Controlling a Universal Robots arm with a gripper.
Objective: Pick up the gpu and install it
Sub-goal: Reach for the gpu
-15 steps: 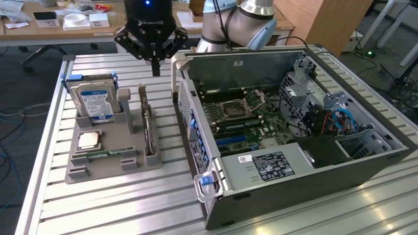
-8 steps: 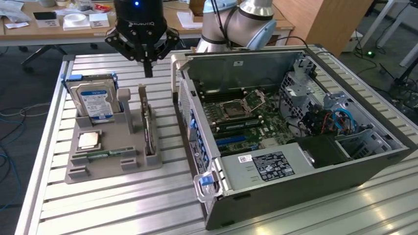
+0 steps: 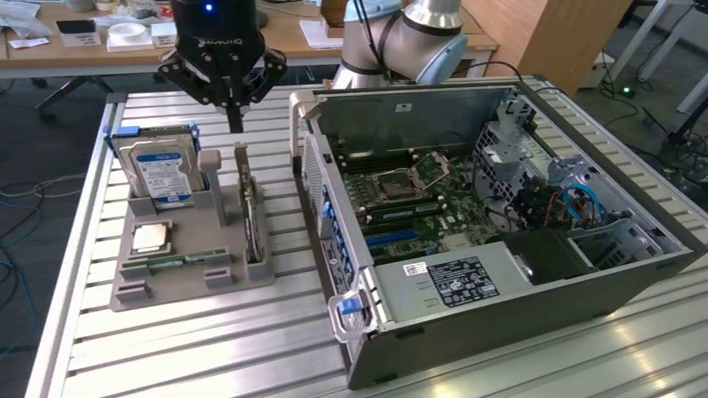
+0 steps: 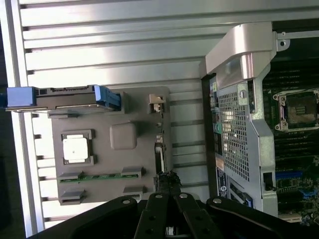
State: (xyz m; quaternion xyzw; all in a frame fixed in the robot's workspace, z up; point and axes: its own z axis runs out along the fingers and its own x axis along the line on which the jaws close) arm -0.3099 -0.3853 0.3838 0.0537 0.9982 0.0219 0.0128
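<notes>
Gpu (image 3: 254, 217) stands on edge in grey tray (image 3: 166, 290).

Closed pincer (image 4: 167, 191) over gpu (image 4: 160, 149), edge-on in gray holder (image 4: 144, 124) w/ HDD (image 4: 65, 97), CPU (image 4: 76, 148), RAM (image 4: 99, 176)

SETTING: robotics lab or workshop, office-like room | EVIDENCE: industrial robot arm (image 3: 415, 37) behind slatted aluminium worktable (image 3: 199, 348) | opened desktop computer case (image 3: 619, 282) lying on it, bare motherboard (image 3: 420, 199) exposed | grey parts fixture (image 3: 182, 282) holding loose components | BACKGROUND: wooden desk (image 3: 288, 41) with small white items (image 3: 131, 35), wooden cabinet (image 3: 553, 33), loose cables (image 3: 20, 197) on dark floor
</notes>
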